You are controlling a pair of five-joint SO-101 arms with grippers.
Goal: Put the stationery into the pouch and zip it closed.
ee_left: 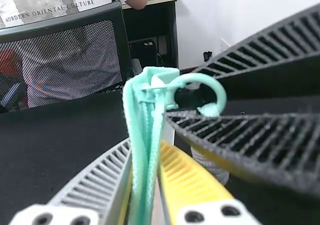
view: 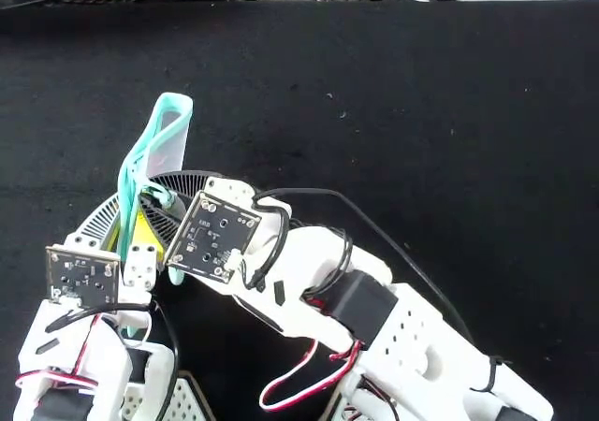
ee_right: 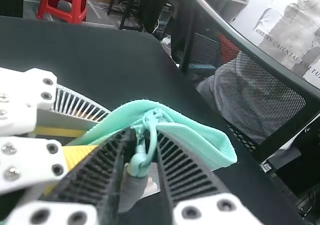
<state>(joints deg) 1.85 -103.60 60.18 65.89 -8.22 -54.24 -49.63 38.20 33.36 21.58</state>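
A mint-green pouch (view: pixel 165 133) is held up off the black table (view: pixel 421 112), its free end pointing to the far side. My left gripper (view: pixel 127 225), with one grey and one yellow ribbed finger, is shut on the pouch's edge (ee_left: pixel 145 120). My right gripper (view: pixel 161 196), with black ribbed fingers, comes in from the right beside it and is open around the green zipper pull (ee_right: pixel 139 160). In the left wrist view the pull's ring (ee_left: pixel 214 92) curls out between the black fingers (ee_left: pixel 260 140). What is inside the pouch is hidden.
Both arms crowd the near left of the table; a white perforated base (view: pixel 187 404) sits at the near edge. The table's middle, right and far parts are bare black cloth. A mesh-backed chair (ee_left: pixel 65 60) and a red stool (ee_right: pixel 62 2) stand beyond the table.
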